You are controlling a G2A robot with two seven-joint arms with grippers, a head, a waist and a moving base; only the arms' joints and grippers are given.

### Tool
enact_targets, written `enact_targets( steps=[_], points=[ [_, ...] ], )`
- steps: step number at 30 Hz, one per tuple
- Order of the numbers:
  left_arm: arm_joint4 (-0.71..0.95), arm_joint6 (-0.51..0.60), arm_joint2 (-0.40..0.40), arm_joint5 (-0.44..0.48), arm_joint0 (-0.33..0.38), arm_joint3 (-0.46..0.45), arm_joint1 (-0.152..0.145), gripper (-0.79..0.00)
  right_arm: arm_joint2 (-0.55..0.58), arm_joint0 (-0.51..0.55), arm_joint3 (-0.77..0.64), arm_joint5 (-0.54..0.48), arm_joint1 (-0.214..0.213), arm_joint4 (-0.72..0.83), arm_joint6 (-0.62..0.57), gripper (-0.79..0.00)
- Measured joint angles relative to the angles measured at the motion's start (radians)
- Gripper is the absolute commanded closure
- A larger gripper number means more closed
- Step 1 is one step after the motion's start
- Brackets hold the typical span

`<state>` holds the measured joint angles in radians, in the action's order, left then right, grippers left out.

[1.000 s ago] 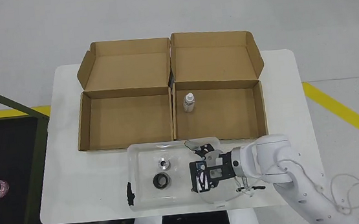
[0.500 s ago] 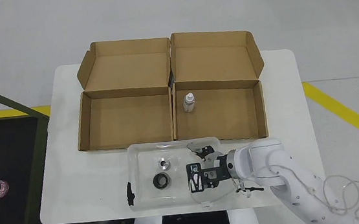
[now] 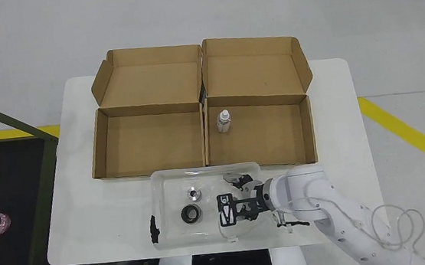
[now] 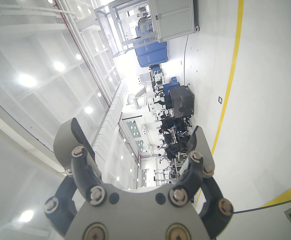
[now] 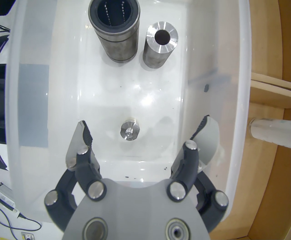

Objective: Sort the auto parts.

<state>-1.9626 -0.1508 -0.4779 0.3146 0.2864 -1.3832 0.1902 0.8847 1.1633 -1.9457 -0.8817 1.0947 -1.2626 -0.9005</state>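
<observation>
From above, the white tabletop point(image 3: 333, 105) holds two open brown boxes, the left box point(image 3: 152, 142) and the right box point(image 3: 267, 135). I think they are there to take the sorted parts. A white bottle point(image 3: 225, 120) is already in the right box. Just in front is a clear bin point(image 3: 201, 169) of loose parts, and the right tool point(image 3: 222, 212) is coming down above it. A dark ring part point(image 3: 192, 213) and a silver tube point(image 3: 194, 193) stand in the bin, apart from the tool.

The left tool point(image 4: 135, 128) is spread wide and holds nothing. It points into a big bright hall with ceiling lights and a yellow line point(image 4: 229, 79) on the floor, so it looks parked out of the way.

From its own wrist, the right tool is spread wide too. A small silver part point(image 5: 129, 132) stands on the bin floor below its fingers, untouched. I think that is the next pick.
</observation>
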Motion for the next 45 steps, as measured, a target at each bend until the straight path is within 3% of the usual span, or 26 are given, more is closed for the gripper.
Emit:
enact_targets(
  steps=[2,13,15,19,28,35,39,45],
  points=[
    [0.0,0.0,0.0,0.0,0.0,0.0,0.0,-0.785,-0.011,-0.008,0.006,0.007,0.001,0.0,-0.012,-0.496],
    [0.0,0.0,0.0,0.0,0.0,0.0,0.0,-0.785,-0.052,-0.042,0.04,0.03,0.004,0.018,-0.067,-0.314],
    [0.0,0.0,0.0,0.0,0.0,0.0,0.0,-0.785,-0.059,-0.047,0.044,0.036,0.003,0.016,-0.074,-0.243],
    [0.0,0.0,0.0,0.0,0.0,0.0,0.0,-0.785,-0.072,-0.058,0.047,0.046,0.0,0.017,-0.083,-0.003],
    [0.0,0.0,0.0,0.0,0.0,0.0,0.0,-0.785,-0.078,-0.072,0.019,0.034,-0.008,0.044,-0.052,0.0],
    [0.0,0.0,0.0,0.0,0.0,0.0,0.0,-0.785,-0.052,-0.06,-0.025,0.026,-0.016,0.015,0.058,0.0],
    [0.0,0.0,0.0,0.0,0.0,0.0,0.0,-0.785,-0.016,-0.037,-0.054,0.021,-0.024,-0.018,0.179,0.0],
    [0.0,0.0,0.0,0.0,0.0,0.0,0.0,-0.785,0.068,0.038,-0.108,0.124,-0.039,-0.132,0.394,0.0]
  ],
)
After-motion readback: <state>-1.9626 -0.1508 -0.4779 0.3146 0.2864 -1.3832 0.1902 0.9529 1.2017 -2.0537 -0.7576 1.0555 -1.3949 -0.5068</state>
